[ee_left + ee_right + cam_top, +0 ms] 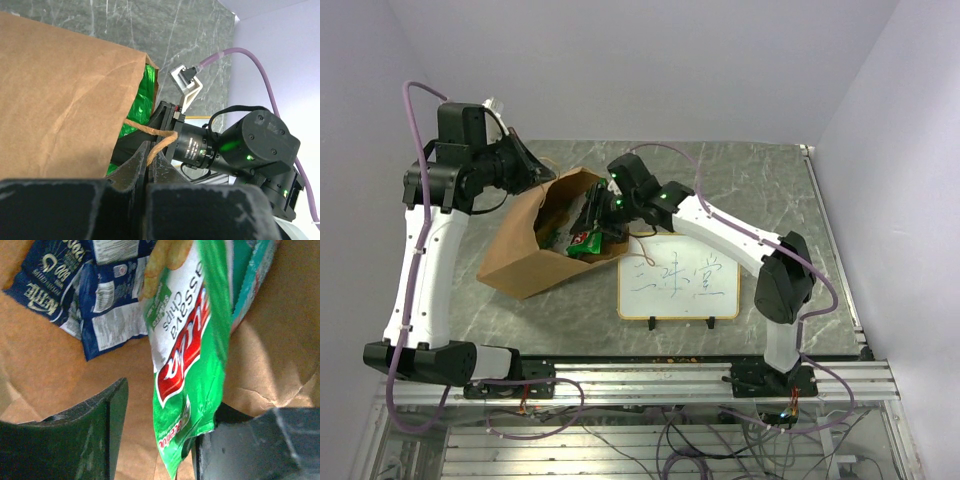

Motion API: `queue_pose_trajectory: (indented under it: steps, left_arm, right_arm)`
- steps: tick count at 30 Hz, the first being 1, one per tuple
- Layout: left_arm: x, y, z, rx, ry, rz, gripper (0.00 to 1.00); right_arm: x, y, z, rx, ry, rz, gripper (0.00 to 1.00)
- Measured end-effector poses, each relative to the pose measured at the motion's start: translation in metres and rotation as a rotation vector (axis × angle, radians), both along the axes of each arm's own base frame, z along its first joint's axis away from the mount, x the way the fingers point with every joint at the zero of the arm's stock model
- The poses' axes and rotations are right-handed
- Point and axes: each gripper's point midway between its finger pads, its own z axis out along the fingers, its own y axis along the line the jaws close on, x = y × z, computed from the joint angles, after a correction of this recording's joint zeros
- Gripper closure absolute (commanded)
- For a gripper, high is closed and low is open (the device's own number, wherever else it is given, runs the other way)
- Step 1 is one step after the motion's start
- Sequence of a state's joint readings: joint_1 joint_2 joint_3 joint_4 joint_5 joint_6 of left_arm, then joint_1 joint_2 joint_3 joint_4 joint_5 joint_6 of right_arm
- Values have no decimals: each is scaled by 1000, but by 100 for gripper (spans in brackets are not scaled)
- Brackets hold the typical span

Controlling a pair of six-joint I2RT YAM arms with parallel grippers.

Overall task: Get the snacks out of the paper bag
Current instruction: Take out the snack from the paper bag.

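The brown paper bag (525,255) lies on its side, its mouth facing right. My left gripper (149,150) is shut on the bag's twisted string handle (152,131) and holds the upper rim up. My right gripper (592,222) reaches into the mouth. In the right wrist view its jaws (160,440) straddle the lower end of a green chip bag with a red logo (192,365). The right finger touches that bag; a gap shows at the left finger. Dark blue packets (75,285) lie deeper on the bag's inner wall (55,365). Green foil (143,92) shows at the bag's mouth.
A framed whiteboard (677,277) with writing stands on the grey marble table (760,180) just right of the bag's mouth, under the right arm. The right arm's wrist (250,145) sits close to the left gripper. Walls close in behind and at both sides.
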State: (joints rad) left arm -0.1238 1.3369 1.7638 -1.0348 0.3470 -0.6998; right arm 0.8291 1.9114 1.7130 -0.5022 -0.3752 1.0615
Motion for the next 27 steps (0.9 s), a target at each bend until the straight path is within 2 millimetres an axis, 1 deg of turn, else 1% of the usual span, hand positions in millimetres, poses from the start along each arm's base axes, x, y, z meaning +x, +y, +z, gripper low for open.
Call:
queue_pose_trajectory:
  steps: [3,4,7,9,11,12,13,15,18,22,27]
  left_arm:
    - [-4,0,-3,-5,2,-4,93]
    - [-6,0,-4,-9,5,-4,93]
    - [-14,-2,-6,-26,6,-8,93]
    - [-17,-2,-3,-32,-1,-12,93]
    - [-18,-2,-2,-33,-5,-13,93]
    - [-18,-2,-2,-31,-6,-13,93]
    - [-17,-1,-3,-28,-3,-11,93]
    - [-16,0,-5,-22,5,-2,93]
    - [-13,5,-8,-6,13,23,93]
    - [-11,14,-9,19,14,60,93]
    - [-9,24,-6,55,-6,97,93]
  right_arm:
    - [-1,3,-10,-53,11,-64,53]
    - [-2,2,-13,-70,22,-84,56]
    - [-2,-3,-29,-113,46,-141,75]
    - [0,-7,-39,-133,60,-170,82]
    - [1,-8,-41,-139,64,-181,93]
    - [3,-8,-39,-139,54,-189,99]
    - [4,-7,-36,-137,44,-186,100]
    - [6,-3,-25,-126,14,-180,100]
    - [7,3,-2,-100,-41,-151,100]
    - [6,8,24,-75,-114,-94,100]
    - [-1,5,54,-30,-195,-25,100]
